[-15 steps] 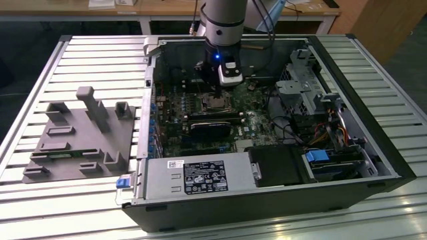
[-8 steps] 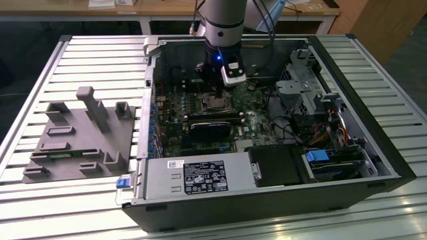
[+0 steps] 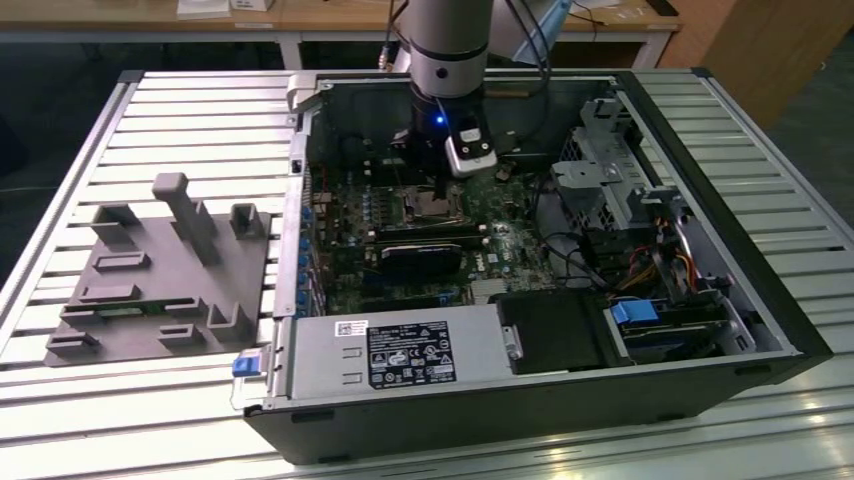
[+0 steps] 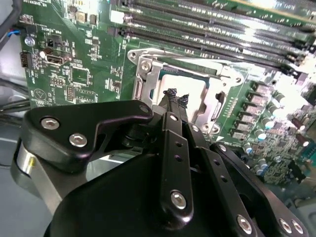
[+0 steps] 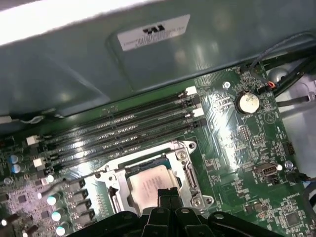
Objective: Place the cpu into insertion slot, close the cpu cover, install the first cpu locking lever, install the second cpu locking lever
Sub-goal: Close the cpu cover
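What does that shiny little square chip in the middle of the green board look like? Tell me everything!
The cpu is a small flat square with a pale, dull silver metal top. It lies flat in the middle of the green board, with the silver metal cpu cover framing its edges. The black end effector, its tips together, hides one edge of it. I cannot tell whether the tips touch it.

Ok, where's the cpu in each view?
Exterior view: cpu mid-board, under the gripper.
Second wrist view: cpu just past the gripper.
First wrist view: cpu just past the gripper.
Shared landmark: the memory slots alongside it.
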Robot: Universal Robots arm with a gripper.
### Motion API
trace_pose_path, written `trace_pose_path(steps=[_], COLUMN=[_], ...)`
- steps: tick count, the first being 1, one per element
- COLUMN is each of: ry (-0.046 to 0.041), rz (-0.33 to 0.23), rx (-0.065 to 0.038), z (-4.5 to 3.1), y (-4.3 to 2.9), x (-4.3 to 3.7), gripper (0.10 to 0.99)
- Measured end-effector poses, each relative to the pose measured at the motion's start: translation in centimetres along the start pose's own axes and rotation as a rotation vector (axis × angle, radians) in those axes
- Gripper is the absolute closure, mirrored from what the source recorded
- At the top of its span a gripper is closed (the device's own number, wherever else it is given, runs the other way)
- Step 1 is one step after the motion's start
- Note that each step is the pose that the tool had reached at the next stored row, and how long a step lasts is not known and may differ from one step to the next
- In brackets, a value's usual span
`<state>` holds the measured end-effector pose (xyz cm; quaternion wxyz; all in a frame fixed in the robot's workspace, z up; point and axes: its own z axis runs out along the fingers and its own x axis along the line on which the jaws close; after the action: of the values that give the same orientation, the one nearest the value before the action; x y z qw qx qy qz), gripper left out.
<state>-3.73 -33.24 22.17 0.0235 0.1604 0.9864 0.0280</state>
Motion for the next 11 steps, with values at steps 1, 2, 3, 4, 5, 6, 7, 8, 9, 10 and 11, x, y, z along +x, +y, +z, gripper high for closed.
trace_pose_path(steps=[1, 2, 3, 4, 5, 6, 7, 8, 9, 10, 11], ry=[-0.0008, -0.0012, -0.0011, -0.0006, 0.0002, 0.0011, 0.0021, 0.0033, 0.0044, 0.0056, 0.0068], rz=[-0.003, -0.008, -0.017, -0.028, -0.042, -0.057, -0.073, -0.091, -0.109, -0.127, -0.145], rx=[-0.001, -0.001, -0.001, -0.002, -0.002, -0.003, -0.004, -0.004, -0.005, -0.006, -0.006], z=[-0.01, -0.01, -0.01, 0.00, 0.01, 0.02, 0.03, 0.05, 0.07, 0.09, 0.11], y=[-0.12, -0.23, -0.26, -0.26, -0.26, -0.27, -0.27, -0.28, -0.28, -0.28, -0.28], x=[-0.01, 0.00, 0.01, 0.01, 0.01, 0.01, 0.01, 0.01, 0.01, 0.01, 0.01], gripper=[0.980, 0.980, 0.980, 0.980, 0.980, 0.980, 0.980, 0.980, 0.980, 0.980, 0.980])
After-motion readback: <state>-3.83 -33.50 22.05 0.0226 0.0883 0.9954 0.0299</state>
